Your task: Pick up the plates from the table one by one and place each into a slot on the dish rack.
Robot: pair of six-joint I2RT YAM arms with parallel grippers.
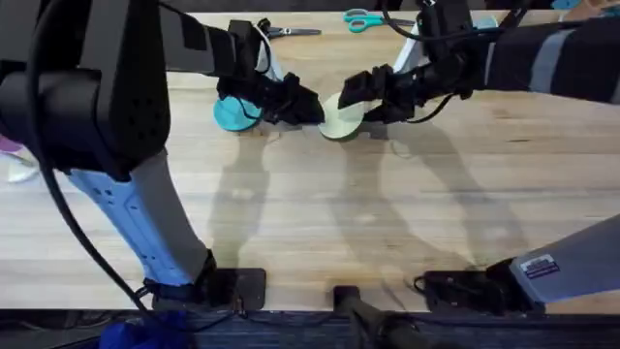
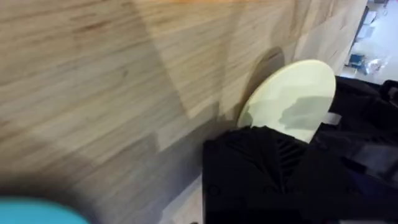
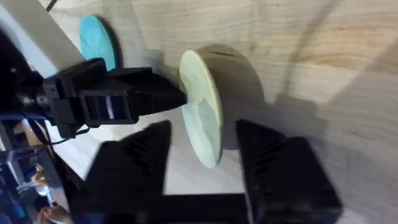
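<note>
Both arms reach to the far middle of the worktop (image 1: 310,223). Pale yellow plate (image 1: 341,114) stands on edge, tilted, between the two claws. Right claw (image 3: 202,155) wide, one finger either side of the plate's rim, not closed on it. Left claw (image 1: 308,107) pinches the plate's opposite edge. Turquoise plate (image 1: 232,113) sits just beside the left claw, toward the worktop's left. Scissors (image 1: 368,19) lie at the far edge.

Table (image 1: 320,213) grained wood; yellow plate (image 3: 202,106) smooth, probably matt plastic.
</note>
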